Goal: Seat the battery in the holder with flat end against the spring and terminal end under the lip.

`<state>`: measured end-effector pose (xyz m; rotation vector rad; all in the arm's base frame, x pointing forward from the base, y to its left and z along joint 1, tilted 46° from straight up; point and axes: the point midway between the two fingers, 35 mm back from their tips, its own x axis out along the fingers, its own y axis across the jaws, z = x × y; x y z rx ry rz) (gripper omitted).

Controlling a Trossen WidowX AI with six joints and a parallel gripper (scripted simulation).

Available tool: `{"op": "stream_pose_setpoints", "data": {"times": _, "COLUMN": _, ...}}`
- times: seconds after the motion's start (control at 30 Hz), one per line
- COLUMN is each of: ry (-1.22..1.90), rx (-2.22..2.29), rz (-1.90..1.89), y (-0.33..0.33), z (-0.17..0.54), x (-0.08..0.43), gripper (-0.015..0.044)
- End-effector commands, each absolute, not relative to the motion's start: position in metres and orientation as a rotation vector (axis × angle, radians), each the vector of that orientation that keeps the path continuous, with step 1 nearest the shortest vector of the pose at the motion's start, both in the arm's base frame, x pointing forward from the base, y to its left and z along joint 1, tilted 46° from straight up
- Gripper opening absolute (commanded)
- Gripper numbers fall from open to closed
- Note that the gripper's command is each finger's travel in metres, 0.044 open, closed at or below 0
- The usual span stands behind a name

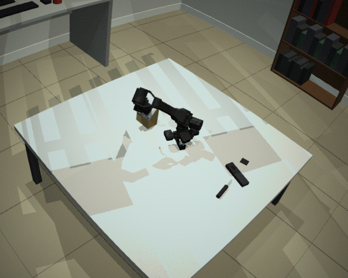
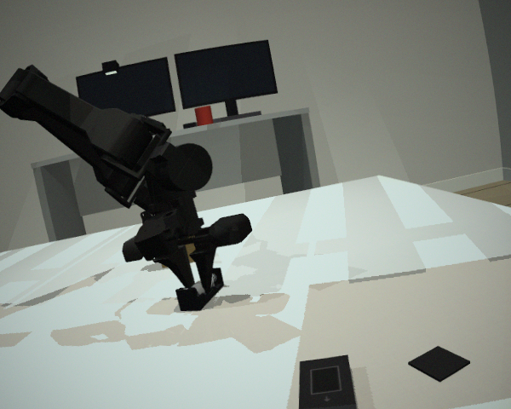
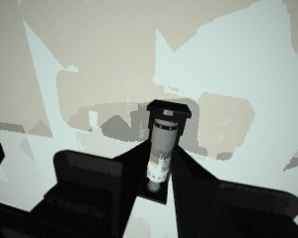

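Battery (image 3: 162, 149) lies lengthwise in the black holder (image 3: 168, 110), and your hand (image 3: 161, 166) is pinching it across the middle of its barrel, one finger on each side. In the wrist view the end nearest the hand meets the small coil spring (image 3: 154, 185), and the far end reaches toward the holder's raised black lip (image 3: 169, 107); you cannot tell from here whether it is fully tucked under, nor whether the cell lies quite flat. The exterior view shows the holder (image 2: 198, 292) resting on the bench (image 2: 379, 220) directly under the fingers.

Expect a small, light, rigid cylinder with a smooth skin: it will roll or slip sooner than bend. The mid-barrel grip looks like the right place, since it leaves both ends free. The holder is likely light as well, so any downward push could tip or slide it on the bench.
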<state>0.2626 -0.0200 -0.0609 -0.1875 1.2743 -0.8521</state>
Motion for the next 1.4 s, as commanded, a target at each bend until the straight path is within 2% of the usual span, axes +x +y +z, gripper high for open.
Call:
{"op": "stream_pose_setpoints", "data": {"times": 0.0, "ry": 1.267, "rx": -0.184, "rz": -0.856, "y": -0.021, "z": -0.059, "x": 0.266, "gripper": 0.0067}}
{"op": "stream_pose_setpoints", "data": {"times": 0.47, "ry": 1.271, "rx": -0.181, "rz": -0.856, "y": -0.021, "z": -0.059, "x": 0.266, "gripper": 0.0067}}
{"op": "stream_pose_setpoints", "data": {"times": 0.6, "ry": 1.271, "rx": -0.181, "rz": -0.856, "y": -0.021, "z": -0.059, "x": 0.266, "gripper": 0.0169}}
{"op": "stream_pose_setpoints", "data": {"times": 1.17, "ry": 1.275, "rx": -0.179, "rz": -0.858, "y": -0.011, "z": -0.050, "x": 0.264, "gripper": 0.0169}}
{"op": "stream_pose_setpoints", "data": {"times": 1.37, "ry": 1.280, "rx": -0.181, "rz": -0.855, "y": 0.019, "z": -0.023, "x": 0.263, "gripper": 0.0326}}
